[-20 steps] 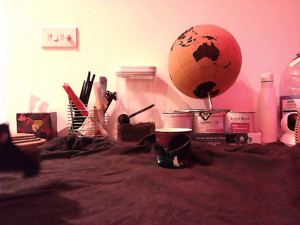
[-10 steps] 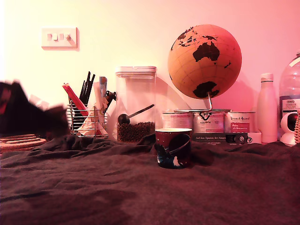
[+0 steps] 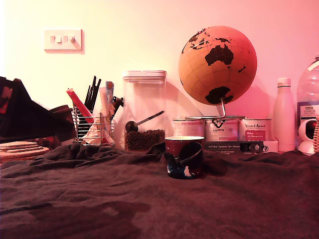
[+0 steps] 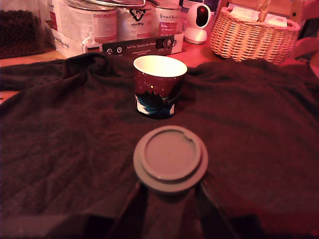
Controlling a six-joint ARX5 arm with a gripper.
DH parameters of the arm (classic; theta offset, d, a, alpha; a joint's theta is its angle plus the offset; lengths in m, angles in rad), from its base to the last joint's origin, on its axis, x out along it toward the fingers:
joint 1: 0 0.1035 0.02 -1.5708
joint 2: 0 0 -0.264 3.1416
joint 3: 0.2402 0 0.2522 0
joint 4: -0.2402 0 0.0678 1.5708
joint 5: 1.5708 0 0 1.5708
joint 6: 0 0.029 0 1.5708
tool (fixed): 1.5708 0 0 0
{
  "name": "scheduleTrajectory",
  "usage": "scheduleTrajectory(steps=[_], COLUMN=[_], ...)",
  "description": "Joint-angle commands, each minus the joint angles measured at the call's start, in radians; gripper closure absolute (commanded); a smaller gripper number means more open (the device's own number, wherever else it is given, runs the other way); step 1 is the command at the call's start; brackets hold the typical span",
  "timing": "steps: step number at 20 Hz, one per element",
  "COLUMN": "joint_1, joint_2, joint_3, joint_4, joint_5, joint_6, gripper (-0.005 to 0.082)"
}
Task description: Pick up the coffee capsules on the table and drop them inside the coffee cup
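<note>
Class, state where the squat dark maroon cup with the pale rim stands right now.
The cup stands upright on the wrinkled brown cloth, just right of centre in the exterior view, in front of the pale tins.

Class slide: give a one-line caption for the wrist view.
Gripper shut on a coffee capsule, its flat rim facing the camera, with the coffee cup ahead on the brown-draped table.

End effector [image 4: 171,199]: fingers cut by wrist view's lower edge, tips hidden behind the coffee capsule [image 4: 170,158], grip unclear. Exterior view: arm [image 3: 30,119] cut by left edge, capsule unseen. Large bottle [image 3: 308,99] cut at the exterior view's right. Tin labels [image 3: 222,130] too small to read.
</note>
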Motion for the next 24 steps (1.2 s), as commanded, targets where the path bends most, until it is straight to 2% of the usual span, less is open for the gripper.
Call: scheduleTrajectory(steps=[1,11,16,24], joint_1=[-0.001,-0.016,-0.048,-0.121], joint_2=[-0.004,-0.002,0.007,0.177], joint_3=[0.026,0.157,0.200,0.327], joint_4=[0.016,0.011,0.006,0.006], joint_5=[0.003,-0.010,-0.065,-0.087], joint_6=[-0.006,-0.011,-0.010,-0.010], gripper=[0.0607,0.0607,0.0607,0.0607])
